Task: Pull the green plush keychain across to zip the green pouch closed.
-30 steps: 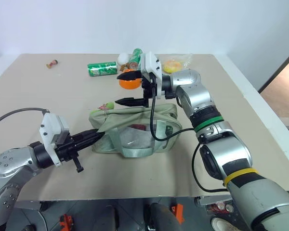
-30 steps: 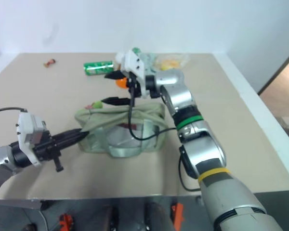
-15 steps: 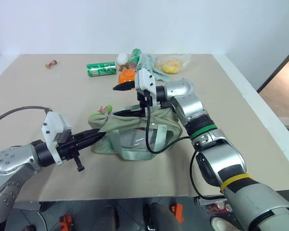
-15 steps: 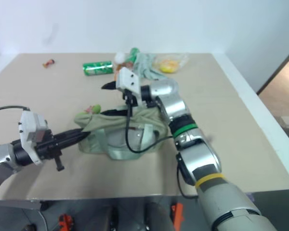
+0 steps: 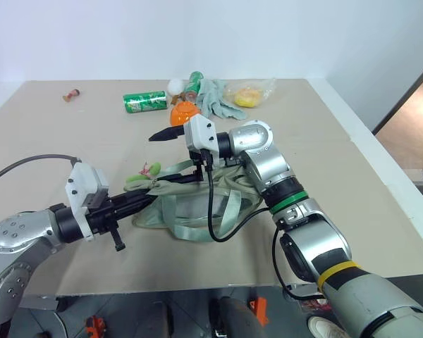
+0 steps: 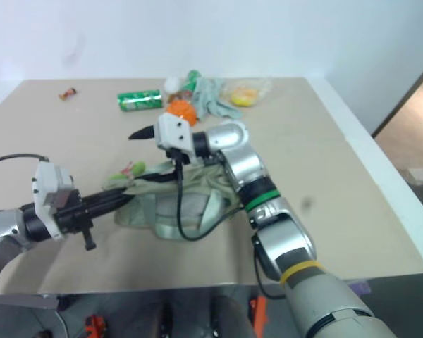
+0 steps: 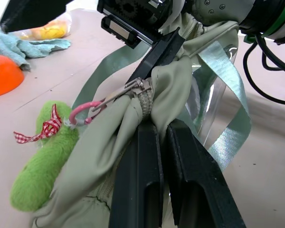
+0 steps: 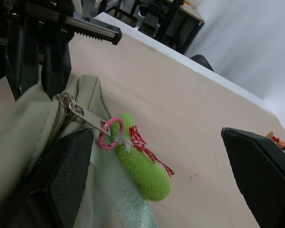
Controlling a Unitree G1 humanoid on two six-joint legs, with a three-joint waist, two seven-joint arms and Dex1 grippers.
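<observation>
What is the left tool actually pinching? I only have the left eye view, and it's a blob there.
Observer: The left tool is shut on a fold of the green pouch, right beside the zipper slider.
Operator: How is the keychain attached?
Observer: The green plush keychain hangs from a pink ring clipped to the zipper pull, with a red checked ribbon tied at its top.
Operator: Is the right tool on it?
Observer: No. The right tool is wide open and has not closed on the keychain.
</observation>
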